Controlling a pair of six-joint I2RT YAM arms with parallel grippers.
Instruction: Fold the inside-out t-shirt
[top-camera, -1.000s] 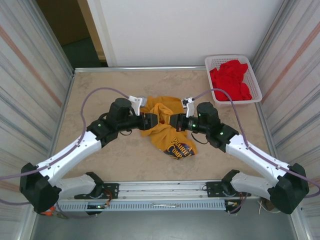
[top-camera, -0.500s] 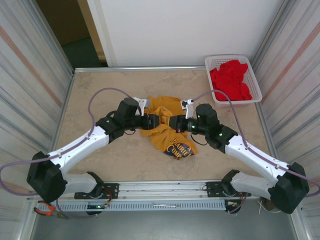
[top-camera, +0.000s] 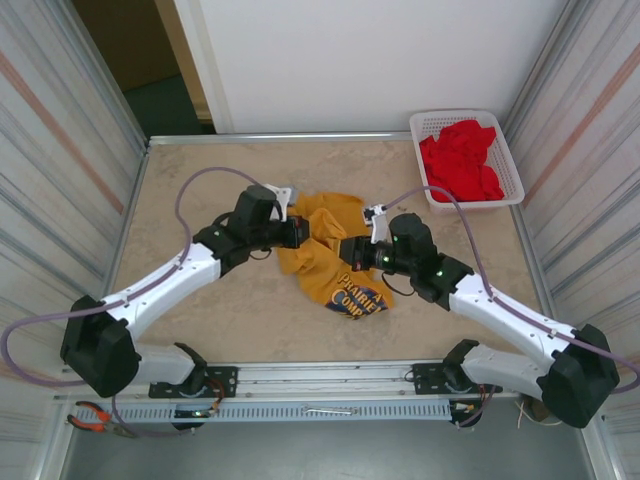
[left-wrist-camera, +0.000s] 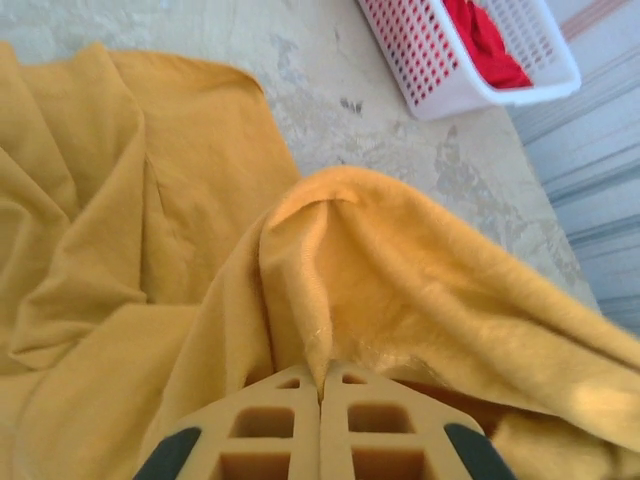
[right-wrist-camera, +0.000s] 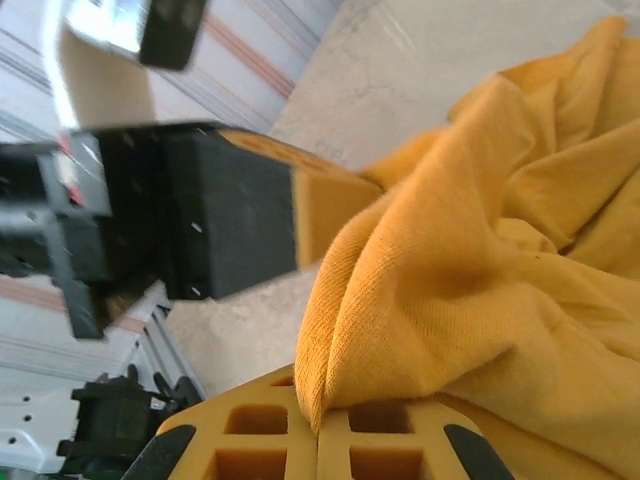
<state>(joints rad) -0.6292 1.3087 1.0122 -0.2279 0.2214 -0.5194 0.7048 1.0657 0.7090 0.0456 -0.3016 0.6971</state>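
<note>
The inside-out t-shirt (top-camera: 325, 270) lies crumpled mid-desk (top-camera: 200, 180), left pincer (top-camera: 300, 232) and right pincer (top-camera: 346, 250) each clamped on its cloth; seemingly no fold is made yet.

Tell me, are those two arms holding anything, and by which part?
The left pincer and the right pincer are each shut on a bunched fold of the yellow t-shirt; whether hem or sleeve cannot be told.
</note>
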